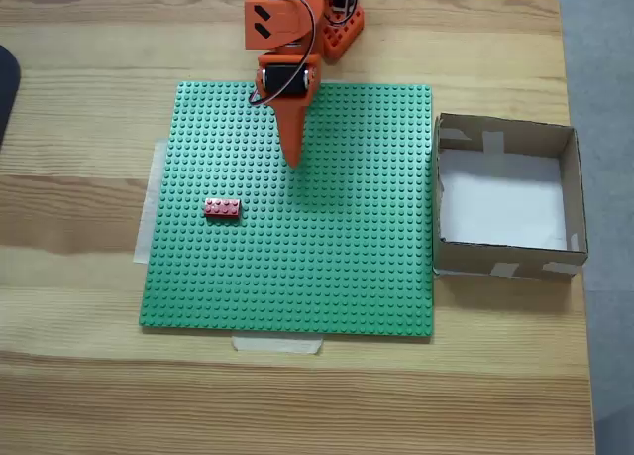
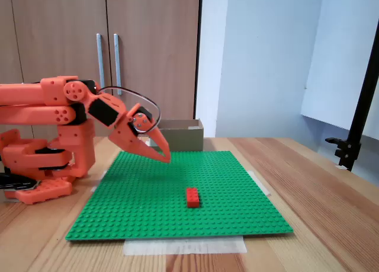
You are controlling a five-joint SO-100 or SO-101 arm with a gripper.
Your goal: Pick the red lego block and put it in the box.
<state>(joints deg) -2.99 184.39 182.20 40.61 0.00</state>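
Note:
The red lego block [image 1: 222, 208] lies flat on the green studded baseplate [image 1: 327, 277], left of its middle in a fixed view from above; it also sits on the plate [image 2: 237, 207] as a small red brick [image 2: 192, 197] in a fixed view from the side. My orange gripper [image 1: 293, 158] hangs over the plate's upper middle, jaws together with nothing between them, up and to the right of the block. From the side its tip [image 2: 166, 158] hovers just above the plate. The box [image 1: 573, 192], brown cardboard with a white floor, stands right of the plate, its far wall [image 2: 180, 136] behind the arm.
The plate is taped to a wooden table [image 1: 89, 376]. The arm's orange base [image 2: 41, 165] stands at the plate's far edge. A black stand [image 2: 355, 124] rises at the table's right side. Wooden cabinet doors [image 2: 106, 47] stand behind.

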